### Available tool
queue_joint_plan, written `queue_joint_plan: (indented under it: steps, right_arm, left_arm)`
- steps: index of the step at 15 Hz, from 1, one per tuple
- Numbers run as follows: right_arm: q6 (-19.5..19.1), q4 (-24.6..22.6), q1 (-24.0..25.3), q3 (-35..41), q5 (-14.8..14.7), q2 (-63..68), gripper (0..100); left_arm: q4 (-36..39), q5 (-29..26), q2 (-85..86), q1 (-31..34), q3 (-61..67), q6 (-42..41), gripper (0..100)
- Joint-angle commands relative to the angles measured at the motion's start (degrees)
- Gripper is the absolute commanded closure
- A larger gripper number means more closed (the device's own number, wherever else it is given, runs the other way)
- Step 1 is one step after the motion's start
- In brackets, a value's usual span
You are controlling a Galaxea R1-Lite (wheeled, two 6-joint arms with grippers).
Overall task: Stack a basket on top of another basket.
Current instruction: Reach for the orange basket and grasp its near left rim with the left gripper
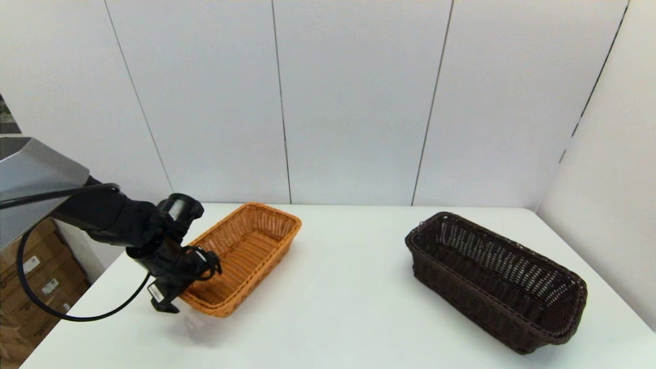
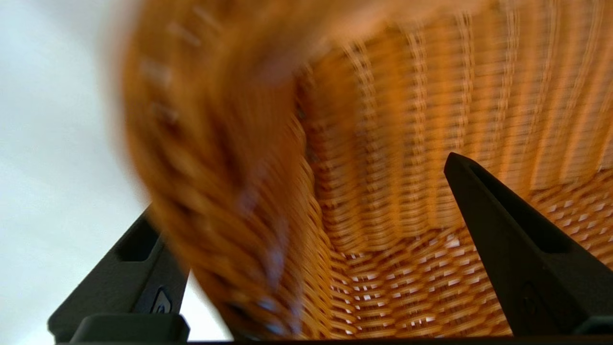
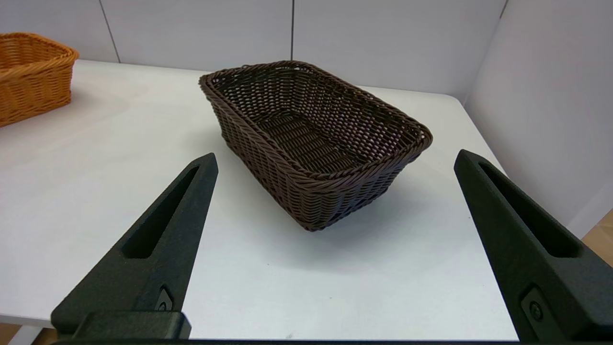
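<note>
Jaws of the left gripper (image 1: 177, 294) straddle the orange basket (image 1: 245, 255) wall on the desk (image 1: 338, 307)'s left; dark basket (image 1: 494, 279) sits well apart. Left wrist view: they stand apart, unclamped. Right gripper (image 3: 335, 249), open, faces it. Grasping; closing comes next.

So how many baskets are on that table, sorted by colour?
Orange-tan wicker basket: 1, with the left tool straddling its rim, one finger outside and one inside.
Dark brown wicker basket: 1, standing apart on the white table, untouched.
Total: 2 baskets.
</note>
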State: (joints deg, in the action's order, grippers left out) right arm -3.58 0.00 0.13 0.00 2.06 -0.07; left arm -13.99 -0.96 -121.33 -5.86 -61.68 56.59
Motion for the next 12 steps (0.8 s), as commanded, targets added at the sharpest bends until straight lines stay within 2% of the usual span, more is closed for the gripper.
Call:
queue_joint_plan:
  steps: [1, 5, 6, 12]
  right_arm:
    - [-0.02, 0.0, 0.04, 0.0, 0.05, 0.07, 0]
    - [-0.02, 0.0, 0.04, 0.0, 0.05, 0.07, 0]
    - [-0.02, 0.0, -0.05, 0.0, 0.05, 0.07, 0]
    - [-0.02, 0.0, 0.04, 0.0, 0.05, 0.07, 0]
  left_arm:
    - [-0.16, 0.0, -0.13, -1.61, -0.28, 0.89, 0]
    - [-0.16, -0.09, -0.66, -2.49, -0.28, 1.51, 0]
    - [-0.16, -0.09, -0.66, -2.57, -0.28, 1.51, 100]
    - [-0.16, -0.09, -0.75, -3.72, -0.1, 1.42, 100]
